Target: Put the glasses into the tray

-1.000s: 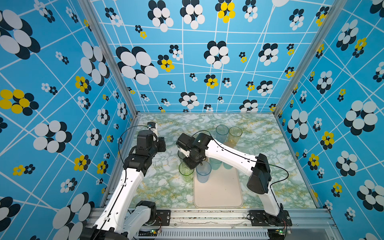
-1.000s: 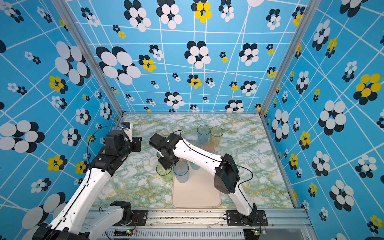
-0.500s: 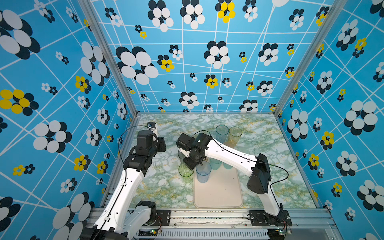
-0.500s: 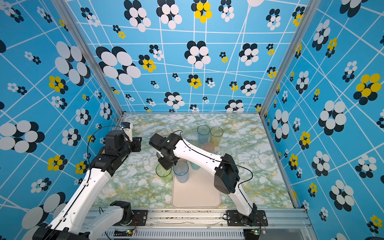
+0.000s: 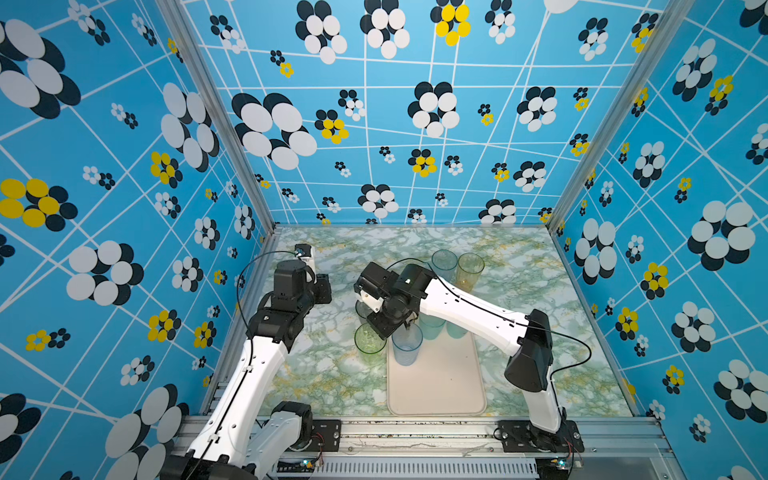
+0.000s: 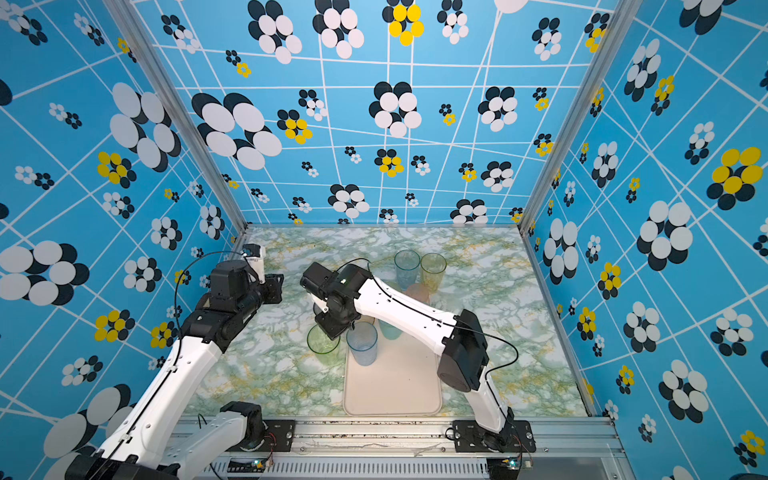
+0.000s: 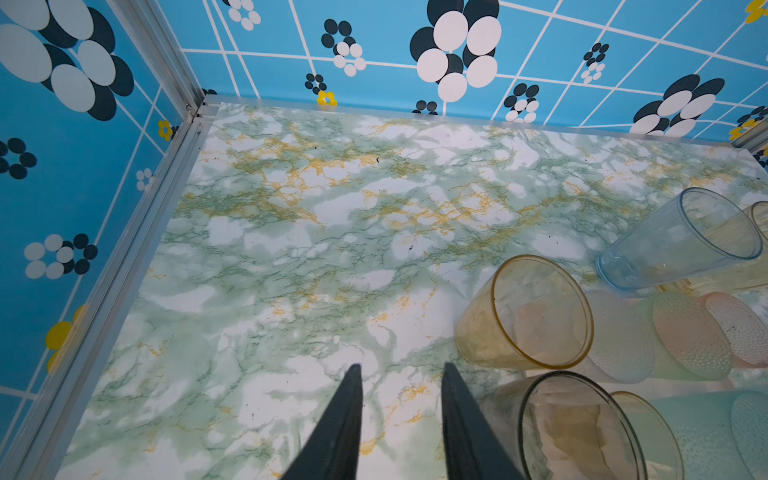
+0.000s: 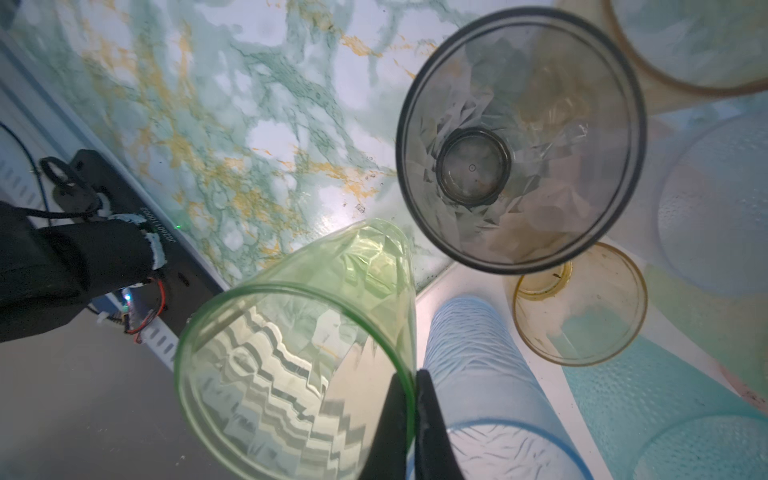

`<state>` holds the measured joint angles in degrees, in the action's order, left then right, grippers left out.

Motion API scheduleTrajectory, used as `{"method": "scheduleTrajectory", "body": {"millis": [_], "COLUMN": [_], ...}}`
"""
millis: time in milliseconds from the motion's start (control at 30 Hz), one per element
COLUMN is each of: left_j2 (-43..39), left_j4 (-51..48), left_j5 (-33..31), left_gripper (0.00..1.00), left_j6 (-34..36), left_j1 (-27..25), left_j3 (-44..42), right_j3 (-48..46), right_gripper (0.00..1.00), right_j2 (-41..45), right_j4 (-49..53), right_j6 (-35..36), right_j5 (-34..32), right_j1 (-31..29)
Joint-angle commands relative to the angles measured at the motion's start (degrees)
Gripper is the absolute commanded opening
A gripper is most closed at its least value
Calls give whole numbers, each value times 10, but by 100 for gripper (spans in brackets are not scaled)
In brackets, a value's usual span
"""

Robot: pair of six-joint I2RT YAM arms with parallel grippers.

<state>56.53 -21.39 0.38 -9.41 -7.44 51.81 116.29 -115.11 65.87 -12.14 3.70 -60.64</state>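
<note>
Two tools show: right tool [image 8: 414, 374] pinches the rim of the green glass [image 8: 270, 374], lower centre; left tool [image 7: 401, 368], part-open, holds nothing.

**A:** Where can I take the left gripper [image 7: 401, 370] through?

**B:** I see bare marble table [image 7: 291, 270] ahead of it, right up to the back wall [image 7: 374, 83]. On its right, the amber glass [image 7: 523, 316] and the smoky glass [image 7: 561, 432] stand close and block me.

**A:** And over the tray [image 5: 440, 382]?

**B:** I have open room over its near half. At the far end the blue glass [image 5: 406, 345] stands in my way. The green glass [image 5: 369, 338] is beside that corner, and the right arm [image 5: 469, 311] crosses above.
</note>
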Motion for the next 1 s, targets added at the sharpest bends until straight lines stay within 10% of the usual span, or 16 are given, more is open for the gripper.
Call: {"method": "scheduleTrajectory", "body": {"millis": [0,267,567,733,967], "left_j2": [1,2,2,7,10], "left_j4": [-2,-3,-5,-7,-9], "left_j5": [-7,-6,-3,-4,-3], "left_gripper": [34,34,33,33,33], "left_j6": [10,10,10,10,11], "left_j1": [7,7,7,7,7], "left_j3": [13,14,16,20,23], "right_j3": [-18,-97,-188,-186,-240], "right_gripper": [0,0,3,4,4], "right_j2": [70,244,475,491,445], "right_j4": [-29,-63,8,127,158], "right_j6": [15,12,-50,-99,-104], "right_j5": [50,24,-188,-277,-228], "right_j1": [-4,2,40,52,78]}}
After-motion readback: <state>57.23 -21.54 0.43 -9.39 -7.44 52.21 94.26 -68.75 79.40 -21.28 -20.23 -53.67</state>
